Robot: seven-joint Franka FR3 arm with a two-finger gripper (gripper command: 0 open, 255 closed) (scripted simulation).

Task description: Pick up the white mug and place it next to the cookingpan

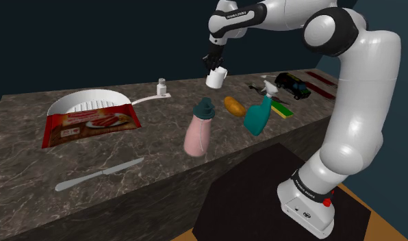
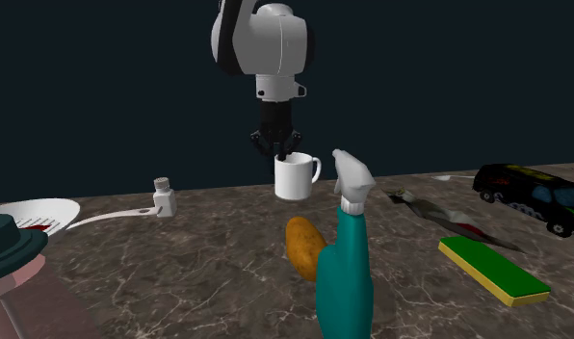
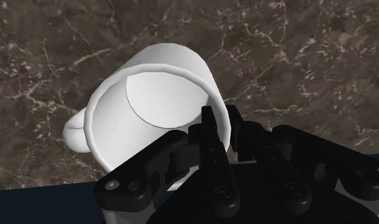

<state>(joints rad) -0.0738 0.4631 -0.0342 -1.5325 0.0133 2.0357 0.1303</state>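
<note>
My gripper (image 1: 213, 67) is shut on the rim of the white mug (image 1: 216, 78), holding it in the air above the dark marble counter (image 1: 31, 157). In the second exterior view the mug (image 2: 295, 177) hangs upright under the gripper (image 2: 282, 149), its handle toward that view's right. In the wrist view one finger of the gripper (image 3: 221, 124) is inside the mug (image 3: 156, 95) and one outside its wall. The white cooking pan (image 1: 86, 101) lies far toward the shoulder view's left, handle pointing right; its edge (image 2: 35, 210) also shows in the second exterior view.
A red food packet (image 1: 90, 125) leans on the pan. A salt shaker (image 1: 161, 87) stands by the pan handle. A pink bottle (image 1: 198, 130), orange loaf (image 1: 234, 105), teal spray bottle (image 1: 259, 113), sponge (image 1: 283, 109) and toy car (image 1: 293, 84) crowd the right; a knife (image 1: 100, 174) lies in front.
</note>
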